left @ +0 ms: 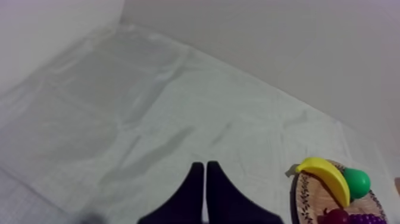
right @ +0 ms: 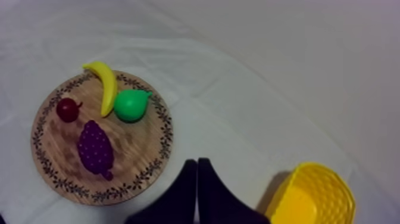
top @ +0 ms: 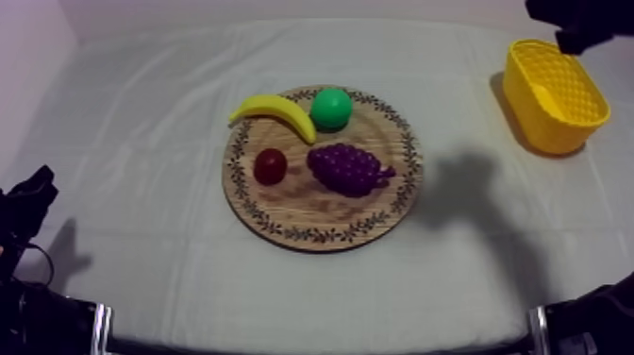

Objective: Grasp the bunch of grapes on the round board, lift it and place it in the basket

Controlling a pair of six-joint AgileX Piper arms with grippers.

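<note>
Across the grey-white cloth-covered surface, the round wooden board with a patterned rim lies near the middle. The yellow latticed plastic basket stands well apart from it, toward the robot's right. The purple bunch of toy grapes lies on the board, on the side nearer the basket, not yet lifted. The right pincer hovers above the cloth between board and basket, its two black fingers pressed together on nothing. The left pincer is likewise closed and empty, well apart from the board.

Several things could go wrong. Unless the right fingers part before descending, they will likely shove the grapes instead of straddling them. The green toy pear and the small red fruit sit near the bunch, so a skewed approach could knock either. The bunch looks knobbly and tapered, so a hold at its narrow end may slip mid-carry. A release at the basket's rim could drop it outside.

The count is one surface, one board, one basket, one curved yellow toy banana, one bunch of grapes, one pear, one red fruit and two pincers.
</note>
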